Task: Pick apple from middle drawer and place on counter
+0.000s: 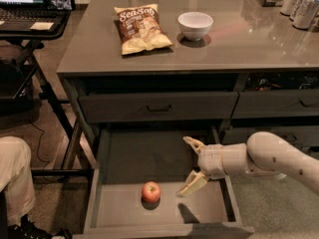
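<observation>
Across the frame's upper half, the glossy grey-brown counter (249, 44) tops the pulled-out, deep dark-grey middle drawer (129, 158).
Lower right of centre, the pale two-finger gripper (183, 167) hangs over the drawer floor, jaws spread, grasping nothing; the small red apple (151, 191) lies just left of it, apart.

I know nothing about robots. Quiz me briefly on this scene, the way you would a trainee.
1. True or false: the apple lies on the counter.
2. Where is the tool?
A) Over the open middle drawer, beside the apple without touching it, fingers spread.
B) Shut on the apple.
C) Resting on the counter.
3. Fill in: on the counter, beside the white bowl, lies a bag of ____.

Key: 1 false, the apple sits in the middle drawer. 2 A. 3 chips.
</observation>
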`<state>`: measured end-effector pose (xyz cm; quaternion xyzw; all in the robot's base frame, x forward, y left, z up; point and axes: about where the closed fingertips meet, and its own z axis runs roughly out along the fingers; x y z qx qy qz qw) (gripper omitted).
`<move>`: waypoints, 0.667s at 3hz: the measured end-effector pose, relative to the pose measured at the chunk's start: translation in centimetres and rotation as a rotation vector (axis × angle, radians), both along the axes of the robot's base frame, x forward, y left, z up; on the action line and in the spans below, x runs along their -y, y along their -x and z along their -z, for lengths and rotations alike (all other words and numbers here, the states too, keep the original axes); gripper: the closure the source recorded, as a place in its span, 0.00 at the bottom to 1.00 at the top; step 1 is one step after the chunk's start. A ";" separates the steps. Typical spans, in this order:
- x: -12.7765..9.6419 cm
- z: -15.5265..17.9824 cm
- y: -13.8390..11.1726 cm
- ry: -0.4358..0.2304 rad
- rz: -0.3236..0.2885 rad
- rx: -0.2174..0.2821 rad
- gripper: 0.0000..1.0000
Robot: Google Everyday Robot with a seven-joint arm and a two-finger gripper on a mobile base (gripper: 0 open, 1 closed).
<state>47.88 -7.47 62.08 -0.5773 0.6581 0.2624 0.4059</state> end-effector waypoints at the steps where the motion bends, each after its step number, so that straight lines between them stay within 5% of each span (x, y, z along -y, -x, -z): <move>1: -1.5 4.7 -1.2 -0.017 -0.019 -0.033 0.00; 2: -3.6 8.8 -2.3 -0.044 -0.044 -0.061 0.00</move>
